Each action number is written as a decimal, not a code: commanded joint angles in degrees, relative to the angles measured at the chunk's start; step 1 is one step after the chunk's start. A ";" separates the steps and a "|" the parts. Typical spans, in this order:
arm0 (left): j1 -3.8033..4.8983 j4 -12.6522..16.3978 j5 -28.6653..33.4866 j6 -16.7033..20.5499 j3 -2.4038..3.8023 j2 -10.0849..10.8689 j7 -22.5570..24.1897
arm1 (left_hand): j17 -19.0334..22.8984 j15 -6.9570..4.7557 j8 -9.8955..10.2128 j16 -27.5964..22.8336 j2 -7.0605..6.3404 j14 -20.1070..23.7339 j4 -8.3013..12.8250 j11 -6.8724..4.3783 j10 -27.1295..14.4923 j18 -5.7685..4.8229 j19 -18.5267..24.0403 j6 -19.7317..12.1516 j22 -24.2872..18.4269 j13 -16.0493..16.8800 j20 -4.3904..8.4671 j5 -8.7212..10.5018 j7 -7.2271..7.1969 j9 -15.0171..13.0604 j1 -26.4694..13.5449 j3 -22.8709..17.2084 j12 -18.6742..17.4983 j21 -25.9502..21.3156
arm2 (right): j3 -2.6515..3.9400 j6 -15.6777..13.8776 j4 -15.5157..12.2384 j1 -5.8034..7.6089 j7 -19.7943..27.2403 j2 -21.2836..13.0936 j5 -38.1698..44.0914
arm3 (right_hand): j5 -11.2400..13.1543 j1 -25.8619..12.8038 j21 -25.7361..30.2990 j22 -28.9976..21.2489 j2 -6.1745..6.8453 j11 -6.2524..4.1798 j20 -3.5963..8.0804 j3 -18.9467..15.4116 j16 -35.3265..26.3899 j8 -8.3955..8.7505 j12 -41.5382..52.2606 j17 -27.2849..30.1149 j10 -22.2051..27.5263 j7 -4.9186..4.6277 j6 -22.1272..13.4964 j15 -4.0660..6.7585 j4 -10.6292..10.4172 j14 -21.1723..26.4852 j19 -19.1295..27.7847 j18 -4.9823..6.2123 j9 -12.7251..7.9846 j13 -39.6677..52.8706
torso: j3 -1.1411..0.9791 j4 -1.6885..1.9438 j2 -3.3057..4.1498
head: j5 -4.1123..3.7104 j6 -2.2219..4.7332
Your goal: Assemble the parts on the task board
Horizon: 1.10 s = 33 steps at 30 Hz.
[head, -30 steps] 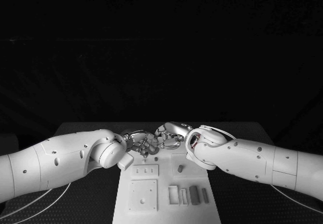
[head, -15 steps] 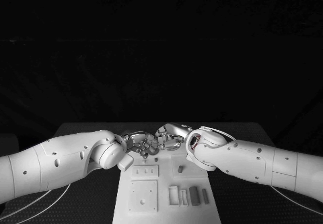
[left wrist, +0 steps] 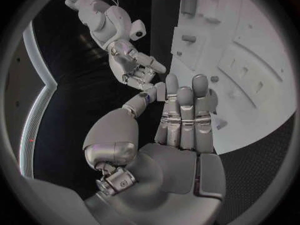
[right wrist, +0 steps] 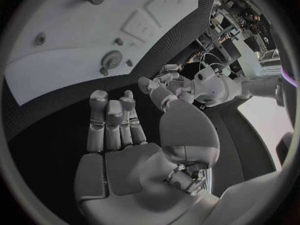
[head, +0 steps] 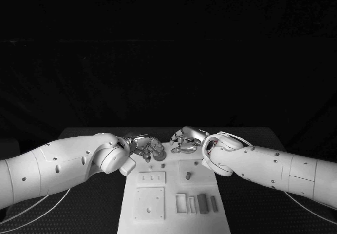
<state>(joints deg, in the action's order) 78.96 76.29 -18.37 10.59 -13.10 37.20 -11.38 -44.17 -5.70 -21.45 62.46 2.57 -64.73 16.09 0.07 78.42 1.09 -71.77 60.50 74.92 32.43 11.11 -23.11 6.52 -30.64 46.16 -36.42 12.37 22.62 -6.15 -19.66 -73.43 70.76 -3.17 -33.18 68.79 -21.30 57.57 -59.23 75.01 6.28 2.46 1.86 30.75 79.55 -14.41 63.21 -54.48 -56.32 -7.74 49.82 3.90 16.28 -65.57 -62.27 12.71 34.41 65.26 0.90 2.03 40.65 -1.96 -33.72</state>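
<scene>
Black bench (head: 84, 200) is carrying the white task board (head: 173, 222), whose long axis is running from the robot's near side toward the far edge of the bench, with dark bare surface lying open on both long sides of it. On the task board's near end, grey parts (head: 203, 203) are lying as short bars side by side, their long axes following the board's own; a small upright peg (head: 189, 175) is standing nearer the middle. A round knob (right wrist: 112, 59) is sitting by the task board's far edge.

Both hands are hovering over the far end of the task board, apart from each other. The left hand (head: 144, 146) is holding nothing, its fingers (left wrist: 182, 116) lying straight and close together, well above the board's surface. The right hand (head: 187, 141) is also holding nothing, its fingers (right wrist: 106, 122) stretched out side by side over the task board's far end.
</scene>
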 commanded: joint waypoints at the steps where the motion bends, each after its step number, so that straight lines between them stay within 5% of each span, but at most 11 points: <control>1: 0.05 -0.56 -5.33 -2.93 0.04 0.03 -2.42 | 0.10 -0.49 -0.17 0.33 0.23 -0.04 -0.12 -0.30 -0.08 1.10 -0.04 2.51 1.50 0.12 0.57 0.49 -2.28 -0.11 0.98 -0.22 0.29 0.44 | 0.02 -4.22 1.29 0.02 4.06 -0.74 -6.21 | -0.18 0.27 0.32 0.54 0.41 0.20 -0.14 -0.40 0.00 0.28 0.42 0.01 0.14 -1.35 -1.66 -0.35 0.07 0.11 0.40 2.29 -0.09 0.06 | -0.05 -0.02 -0.02 | 0.16 -0.08; 10: 0.06 -2.85 -13.77 -9.97 0.05 -0.11 -8.73 | 0.40 -0.61 -0.15 0.92 0.42 -0.10 -0.34 -0.39 -0.28 1.00 0.45 2.28 1.50 0.30 0.73 3.20 -2.20 -0.05 1.48 -0.20 0.79 1.49 | 0.28 -5.80 7.00 1.45 10.06 -2.37 -15.55 | -0.23 0.31 0.35 0.60 -0.50 0.20 -0.44 -0.61 0.13 0.17 0.82 0.14 0.14 -1.34 -1.22 -0.39 -0.28 0.25 0.51 2.29 -0.10 -0.13 | -0.08 -0.07 0.05 | 0.40 -0.01; 14: 0.07 -3.89 -17.18 -12.02 0.05 -0.13 -11.76 | 0.50 -0.61 -0.13 1.03 0.42 -0.05 -0.43 -0.39 -0.37 0.99 0.62 2.20 1.50 0.32 0.75 3.93 -2.17 -0.02 1.70 -0.28 0.89 1.75 | 1.67 -5.42 9.44 1.95 11.91 -2.68 -19.95 | -0.25 0.31 0.45 0.59 -0.99 0.18 -0.56 -0.60 0.04 0.19 0.88 0.28 0.19 -1.32 -1.15 -0.37 -0.33 0.38 0.66 2.29 -0.14 -0.30 | -0.15 -0.04 0.03 | 0.44 -0.33; 25: 0.02 -4.21 -23.06 -12.39 0.02 -1.25 -15.73 | 0.62 -0.66 -0.24 1.27 0.21 -0.10 -0.61 -0.45 -0.29 0.99 0.66 2.31 1.51 0.40 0.79 4.70 -2.20 -0.06 1.84 -0.19 1.14 2.24 | 3.21 -4.86 11.40 2.76 13.07 -3.13 -21.65 | -0.24 0.14 0.53 0.60 -1.30 0.19 -0.68 -0.71 -0.01 0.27 0.90 0.41 0.26 -1.33 -1.19 -0.36 -0.39 0.48 0.77 2.29 -0.20 -0.50 | -0.14 -0.05 0.04 | 0.44 -0.79; 33: -1.11 -3.84 -26.73 -11.77 -0.47 -2.08 -16.62 | 0.79 -1.13 -0.99 2.22 -0.22 -0.82 -1.54 -0.91 0.43 1.13 0.23 3.21 1.50 0.82 1.18 5.35 -2.73 -0.75 1.84 0.12 2.13 3.61 | 3.81 -4.50 12.04 3.04 13.47 -2.92 -21.84 | -0.24 -0.01 0.59 0.60 -1.40 0.21 -0.75 -0.79 -0.04 0.34 0.89 0.48 0.36 -1.35 -1.24 -0.38 -0.44 0.56 0.86 2.29 -0.25 -0.64 | -0.04 0.01 0.04 | 0.32 -1.25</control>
<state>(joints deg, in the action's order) 77.91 72.21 -41.41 -0.52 -13.60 35.33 -26.61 -43.44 -6.36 -22.14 64.46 2.63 -65.14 14.78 -0.68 78.74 1.08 -71.44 60.40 74.95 33.21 11.86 -18.12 6.42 -30.63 47.88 -36.32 14.37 26.13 -2.39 -24.56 -61.48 73.74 8.87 -36.18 47.87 -21.30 57.54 -59.01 75.01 5.48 2.47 1.23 30.28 79.55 -14.42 63.72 -54.04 -56.30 -8.18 48.96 3.70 15.81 -65.39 -61.68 12.71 34.22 64.66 0.82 1.99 40.69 -1.58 -34.69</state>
